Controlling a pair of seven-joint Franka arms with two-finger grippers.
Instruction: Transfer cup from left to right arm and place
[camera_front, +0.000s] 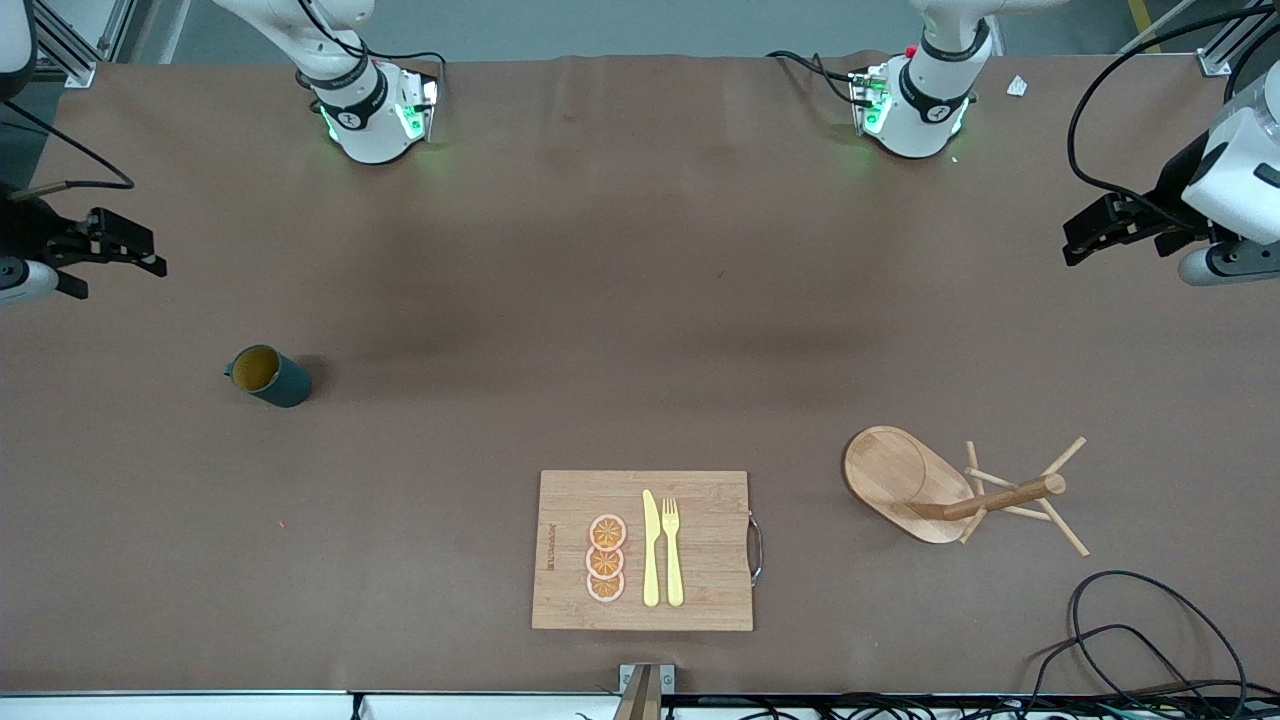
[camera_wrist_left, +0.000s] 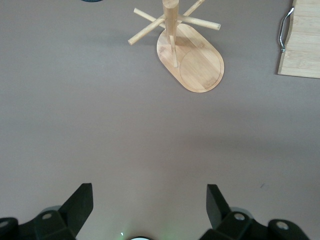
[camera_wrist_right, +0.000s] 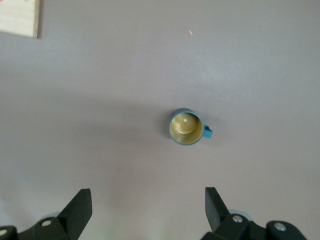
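Note:
The cup (camera_front: 268, 375) is a dark teal mug with a tan inside and a small handle. It stands upright on the brown table toward the right arm's end, and nothing touches it. My right gripper (camera_front: 140, 252) hangs open and empty over the table near that end, well apart from the cup. In the right wrist view the cup (camera_wrist_right: 186, 127) shows from above, some way off from the open right gripper (camera_wrist_right: 148, 196). My left gripper (camera_front: 1078, 238) waits open and empty over the left arm's end of the table, and the left wrist view shows the left gripper (camera_wrist_left: 149, 192) above bare table.
A wooden mug tree (camera_front: 950, 490) with an oval base and pegs stands toward the left arm's end, and the mug tree (camera_wrist_left: 190, 55) shows in the left wrist view too. A cutting board (camera_front: 715, 540) carries a yellow knife, a fork and orange slices. Black cables (camera_front: 1130, 630) lie near the front corner.

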